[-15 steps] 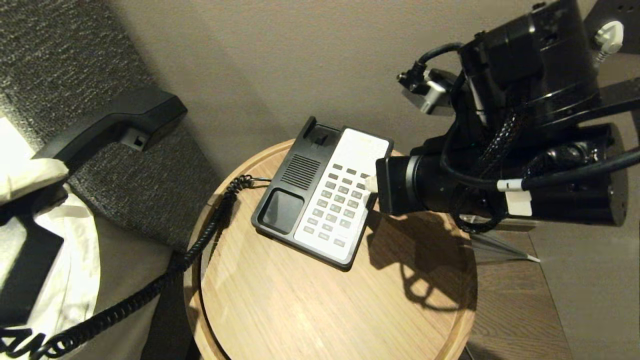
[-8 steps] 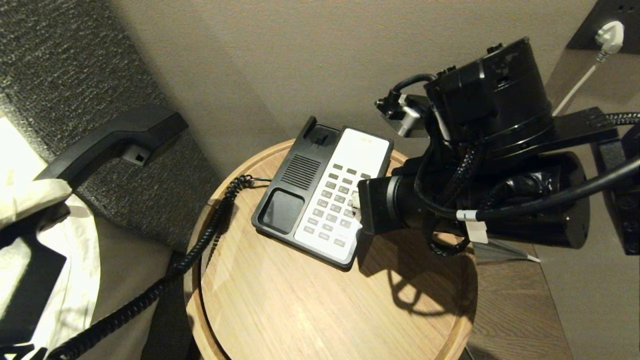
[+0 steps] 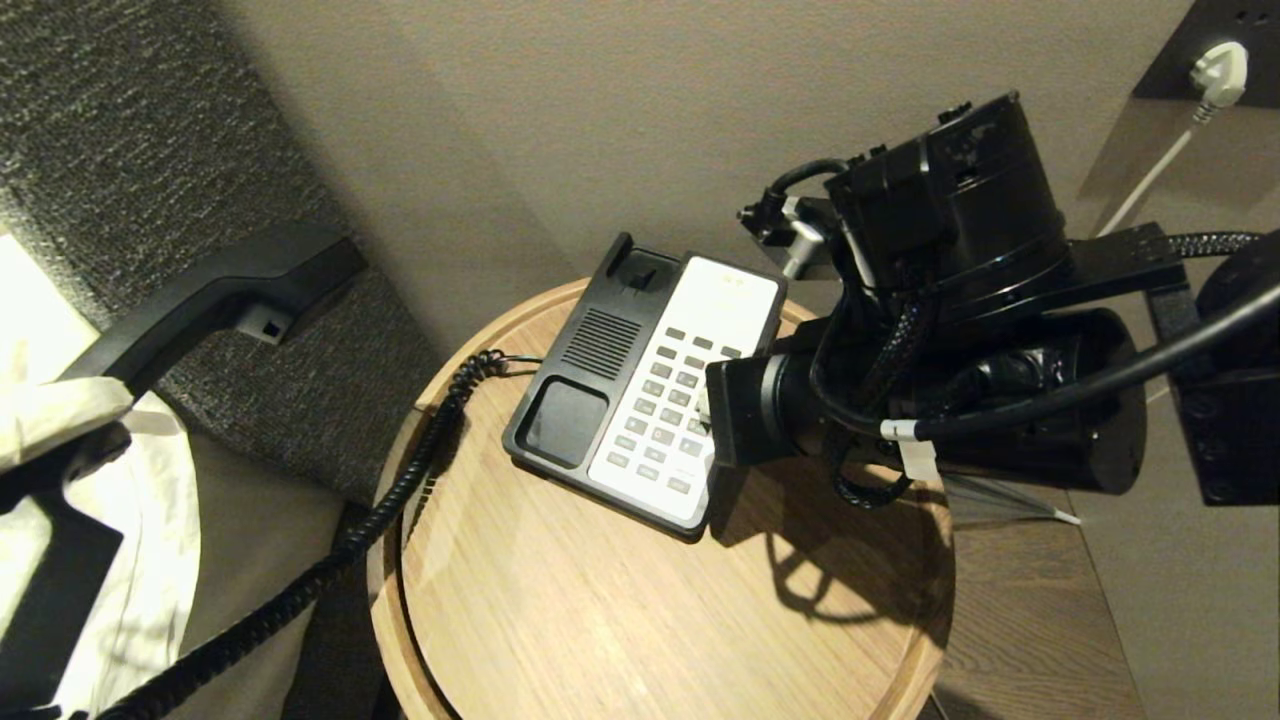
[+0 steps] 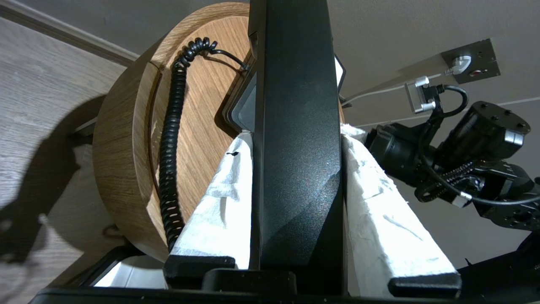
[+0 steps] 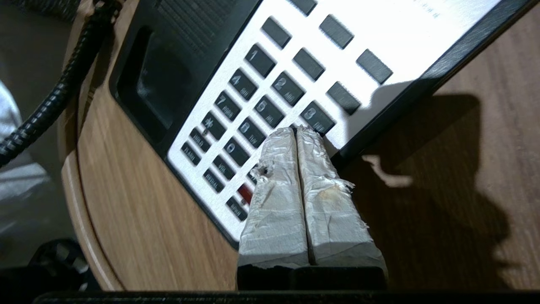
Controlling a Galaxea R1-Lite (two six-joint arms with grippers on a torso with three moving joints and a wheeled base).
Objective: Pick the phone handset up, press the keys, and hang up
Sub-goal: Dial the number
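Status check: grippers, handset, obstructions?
Left gripper clamps phone handset off-cradle. Right gripper shut, tips at keypad. Nothing blocking.

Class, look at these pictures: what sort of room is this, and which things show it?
Probably a hotel room or bedroom. A corded desk phone sits on a small round wooden side table against a plain wall, beside white bedding with a dark fabric headboard, and a plug sits in a wall socket.
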